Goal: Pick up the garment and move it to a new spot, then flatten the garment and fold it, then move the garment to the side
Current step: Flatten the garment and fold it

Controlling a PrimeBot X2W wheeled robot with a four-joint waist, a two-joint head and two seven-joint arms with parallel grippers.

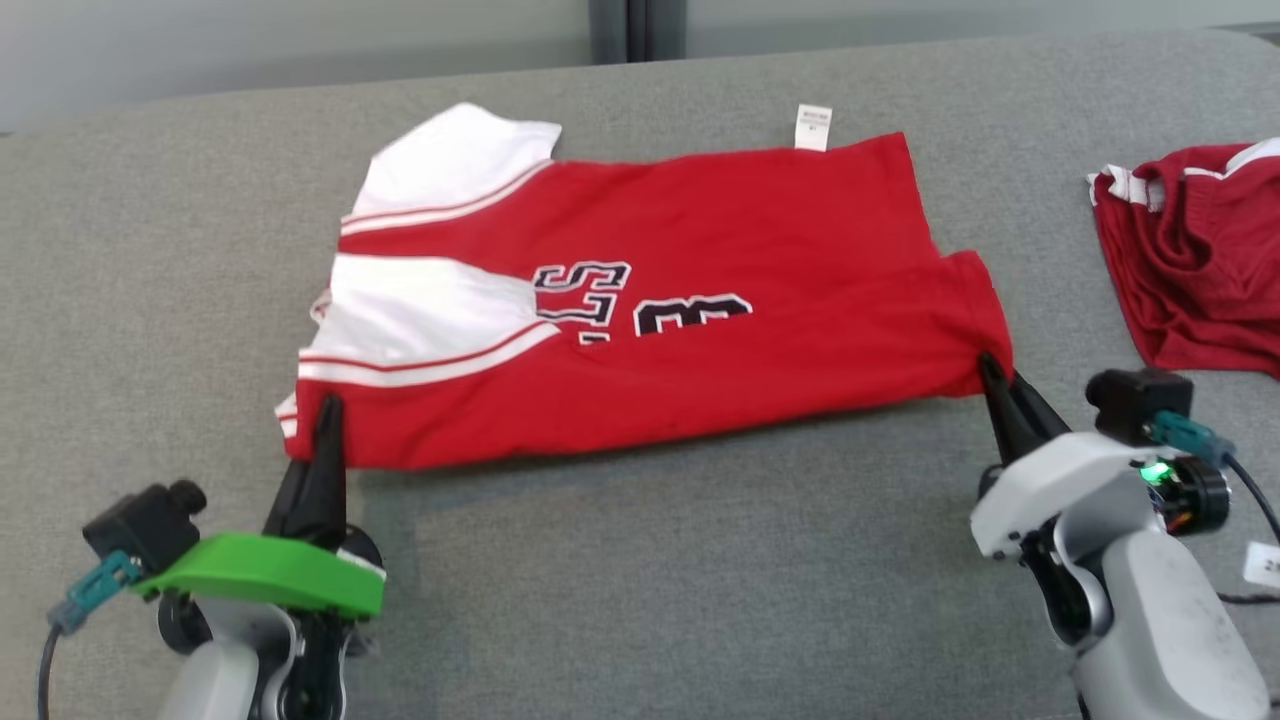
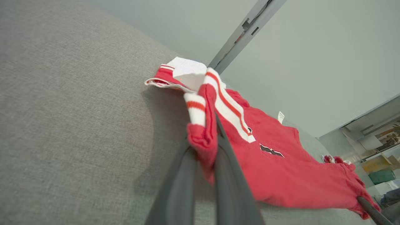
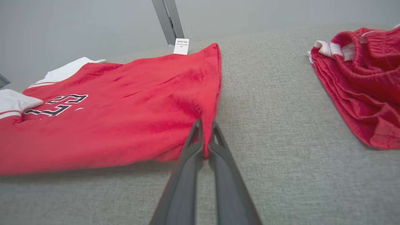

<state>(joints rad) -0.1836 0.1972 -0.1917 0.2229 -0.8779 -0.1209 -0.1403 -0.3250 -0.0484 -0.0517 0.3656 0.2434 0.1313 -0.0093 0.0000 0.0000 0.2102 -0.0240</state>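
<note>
The garment [image 1: 640, 300] is a red jersey with white striped sleeves and dark lettering, lying partly folded lengthwise across the grey table. My left gripper [image 1: 328, 405] is shut on its near left corner, by the sleeve. In the left wrist view that gripper [image 2: 208, 137] pinches a bunched red fold of the garment [image 2: 275, 168], lifted a little. My right gripper [image 1: 990, 365] is shut on the near right corner, at the hem. In the right wrist view its fingertips [image 3: 206, 125] clamp the red edge of the garment [image 3: 125, 118].
A second red garment with white trim [image 1: 1200, 250] lies crumpled at the table's right edge, also seen as a red heap [image 3: 359, 78] to the right of my right gripper. A white tag [image 1: 813, 127] sticks out at the jersey's far edge. Grey table [image 1: 650, 580] stretches bare in front.
</note>
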